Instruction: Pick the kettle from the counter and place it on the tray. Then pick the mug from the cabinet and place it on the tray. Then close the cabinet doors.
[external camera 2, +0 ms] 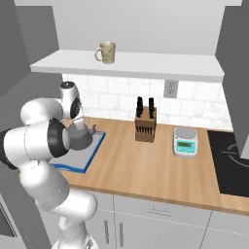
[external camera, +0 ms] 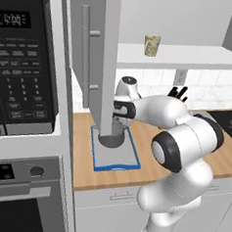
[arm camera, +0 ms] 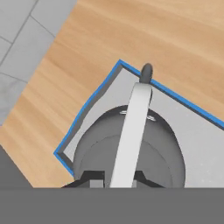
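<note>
Counter (external camera 2: 146,165) is light-brown wood over white drawers, running left to right under a white tiled backsplash (external camera 2: 116,99). Nearest on the left end lies the tray (external camera: 129,160), grey with a blue rim, flat on the wood. Kettle (arm camera: 129,144) sits on the tray, spout (arm camera: 146,72) reaching toward the tray's blue edge. Gripper (arm camera: 114,177) is directly above it, fingers drawn together on the kettle's arched handle (arm camera: 131,131), clamped at the near end of the arch.

Open cabinet door (external camera: 95,57) hangs in front of the left base camera and hides part of the kettle and the hand. Black microwave (external camera: 21,62) and an oven (external camera: 19,194) stand to the left.

Further along the counter: knife block (external camera 2: 145,121), then a small kitchen scale (external camera 2: 185,141), then a black cooktop (external camera 2: 231,160) at the right end. Wall outlet (external camera 2: 170,88) above the block.

Mug (external camera 2: 106,52) stands upright on the white cabinet shelf (external camera 2: 160,65), handle to the left in the right base view, well apart from the tray.
</note>
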